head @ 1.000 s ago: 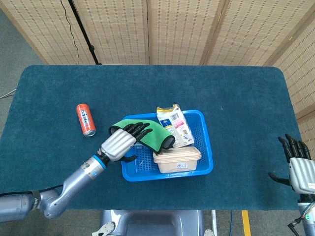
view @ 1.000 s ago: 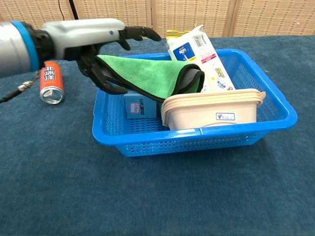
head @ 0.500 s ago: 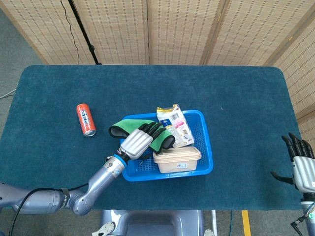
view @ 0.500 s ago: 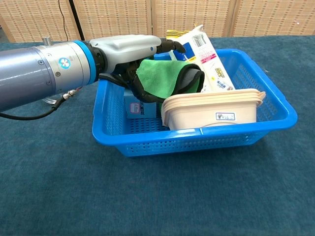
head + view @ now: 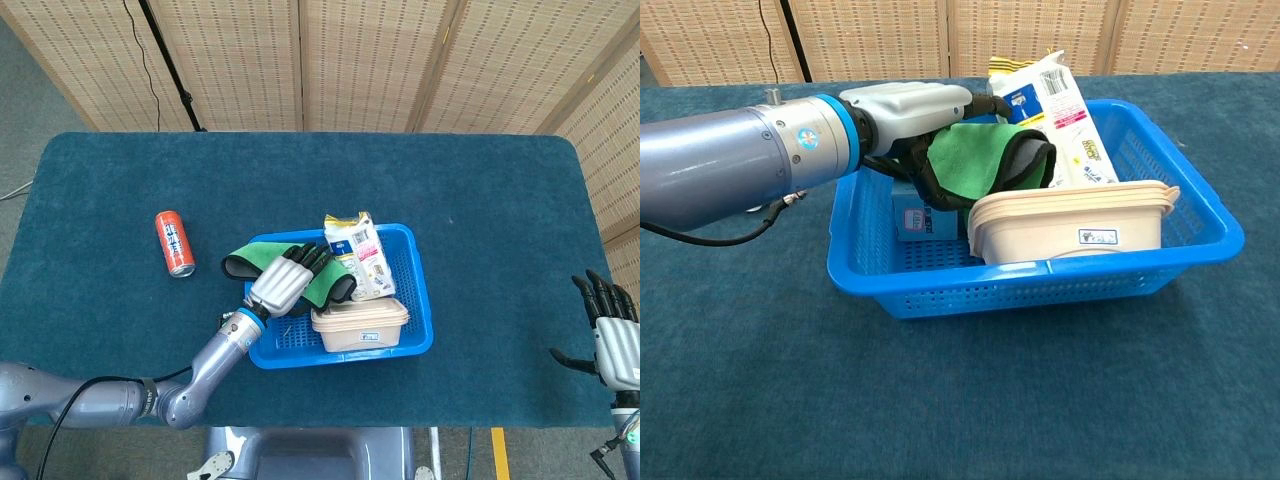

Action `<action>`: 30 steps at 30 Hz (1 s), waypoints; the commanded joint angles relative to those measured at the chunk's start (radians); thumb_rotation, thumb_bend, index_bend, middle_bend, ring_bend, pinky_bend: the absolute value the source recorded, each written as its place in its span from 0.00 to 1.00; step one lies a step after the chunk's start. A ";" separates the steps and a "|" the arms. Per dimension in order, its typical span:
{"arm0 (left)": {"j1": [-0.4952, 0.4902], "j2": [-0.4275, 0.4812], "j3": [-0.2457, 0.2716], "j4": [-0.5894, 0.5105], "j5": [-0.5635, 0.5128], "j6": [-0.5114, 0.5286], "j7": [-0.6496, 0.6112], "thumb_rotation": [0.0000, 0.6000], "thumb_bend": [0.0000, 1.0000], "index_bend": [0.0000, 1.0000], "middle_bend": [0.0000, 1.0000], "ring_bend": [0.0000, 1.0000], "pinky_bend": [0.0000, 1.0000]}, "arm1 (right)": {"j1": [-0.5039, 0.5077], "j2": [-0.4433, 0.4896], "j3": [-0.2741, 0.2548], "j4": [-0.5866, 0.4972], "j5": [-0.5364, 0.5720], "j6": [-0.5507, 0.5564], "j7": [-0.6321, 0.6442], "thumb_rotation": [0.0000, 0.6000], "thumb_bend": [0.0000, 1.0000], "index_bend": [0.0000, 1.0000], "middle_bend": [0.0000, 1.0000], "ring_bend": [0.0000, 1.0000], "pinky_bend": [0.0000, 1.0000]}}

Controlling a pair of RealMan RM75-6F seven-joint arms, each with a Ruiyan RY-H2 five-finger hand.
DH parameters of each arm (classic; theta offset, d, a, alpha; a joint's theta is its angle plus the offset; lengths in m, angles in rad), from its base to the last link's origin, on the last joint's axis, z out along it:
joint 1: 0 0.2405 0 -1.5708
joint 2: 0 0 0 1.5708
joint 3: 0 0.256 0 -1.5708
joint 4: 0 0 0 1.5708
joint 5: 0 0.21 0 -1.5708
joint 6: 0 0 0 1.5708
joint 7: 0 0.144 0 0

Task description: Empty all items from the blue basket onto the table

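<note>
Chest view shows the left robot hand (image 5: 925,120) gripping the green cloth (image 5: 985,160) inside the blue basket (image 5: 1200,225), while the right robot hand (image 5: 612,335) hangs open beside the desk (image 5: 480,180).

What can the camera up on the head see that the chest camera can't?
Only the head view shows the red can lying on the table and the right robot hand off at the table's edge. Only the chest view shows the small blue box under the cloth. Both show the blue basket, green cloth, beige tub, white packet and left robot hand.
</note>
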 commanded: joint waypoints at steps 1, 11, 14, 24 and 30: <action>-0.019 -0.037 -0.007 0.037 -0.040 0.021 0.032 1.00 0.25 0.02 0.00 0.01 0.16 | 0.002 0.000 0.000 0.001 0.000 -0.003 0.002 1.00 0.00 0.00 0.00 0.00 0.00; -0.008 -0.089 -0.004 0.075 0.005 0.154 0.084 1.00 0.49 0.64 0.59 0.55 0.64 | 0.003 0.005 0.001 0.000 0.003 -0.007 0.014 1.00 0.00 0.00 0.00 0.00 0.00; 0.002 -0.071 -0.009 0.051 0.015 0.168 0.083 1.00 0.50 0.65 0.61 0.57 0.65 | 0.002 0.006 0.000 -0.003 0.001 -0.005 0.016 1.00 0.00 0.00 0.00 0.00 0.00; 0.075 0.144 -0.050 -0.163 0.134 0.265 0.038 1.00 0.50 0.66 0.61 0.57 0.65 | -0.001 0.010 -0.004 -0.014 -0.007 0.001 0.013 1.00 0.00 0.00 0.00 0.00 0.00; 0.132 0.323 -0.090 -0.235 0.142 0.296 0.007 1.00 0.50 0.66 0.61 0.57 0.65 | -0.003 0.007 -0.009 -0.022 -0.016 0.007 -0.002 1.00 0.00 0.00 0.00 0.00 0.00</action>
